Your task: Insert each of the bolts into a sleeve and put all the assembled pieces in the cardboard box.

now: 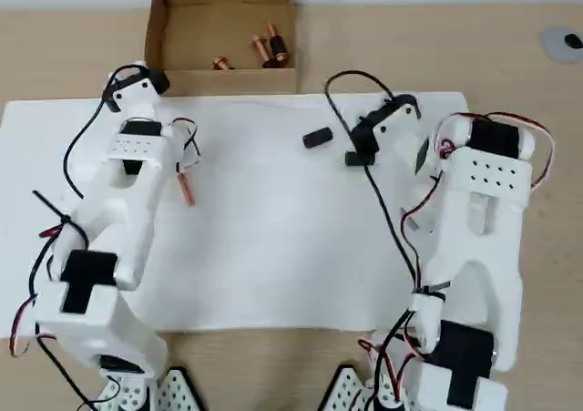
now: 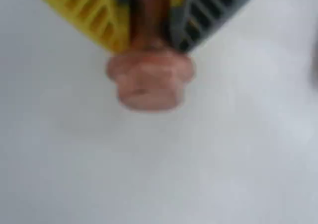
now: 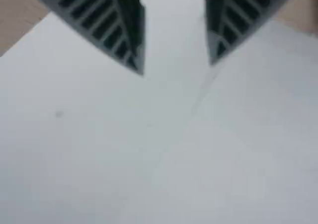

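High view as guide: with the bolt [image 1: 186,189] pinched in the left gripper [image 2: 149,42] above the sheet [image 1: 273,247], have the open, empty right gripper [image 3: 174,67] steady the sleeve [image 1: 317,138] lying near it, then align squarely.

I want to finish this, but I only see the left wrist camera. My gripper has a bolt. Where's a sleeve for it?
Observer: A black sleeve lies on the white sheet, to the robot's right of your bolt.
Operator: Is the other gripper holding it?
Observer: No, the right gripper is open and empty, apart from it.
Operator: Anything in the box?
Observer: The cardboard box holds a few copper bolts.
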`<action>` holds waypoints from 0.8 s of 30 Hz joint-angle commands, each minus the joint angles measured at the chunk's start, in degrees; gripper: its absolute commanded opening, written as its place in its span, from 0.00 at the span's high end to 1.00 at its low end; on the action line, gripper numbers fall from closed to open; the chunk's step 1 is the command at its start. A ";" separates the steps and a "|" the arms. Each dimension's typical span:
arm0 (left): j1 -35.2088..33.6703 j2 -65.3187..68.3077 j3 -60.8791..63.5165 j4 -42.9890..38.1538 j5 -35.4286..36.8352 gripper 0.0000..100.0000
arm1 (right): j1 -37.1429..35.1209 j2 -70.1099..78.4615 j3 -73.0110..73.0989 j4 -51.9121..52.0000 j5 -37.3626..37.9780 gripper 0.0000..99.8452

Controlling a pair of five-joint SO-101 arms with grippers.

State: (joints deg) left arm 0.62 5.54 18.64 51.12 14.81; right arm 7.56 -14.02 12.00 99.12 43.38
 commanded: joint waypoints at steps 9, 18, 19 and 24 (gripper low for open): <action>3.87 -52.35 26.64 -5.98 -1.05 1.00 | -15.43 3.30 -13.67 -0.62 23.91 0.89; 0.88 -82.86 59.34 -25.58 -1.05 1.00 | -10.24 18.24 -16.22 -6.95 24.35 0.89; 0.53 -85.76 61.71 -27.60 -1.05 1.00 | -9.98 20.97 -17.54 -6.77 24.26 0.89; 0.53 -98.86 71.74 -31.82 -1.05 1.00 | -10.07 31.87 -27.03 -1.14 24.18 0.85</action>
State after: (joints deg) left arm 1.85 -85.89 87.30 21.93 14.46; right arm -3.52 14.46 -7.60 94.90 67.21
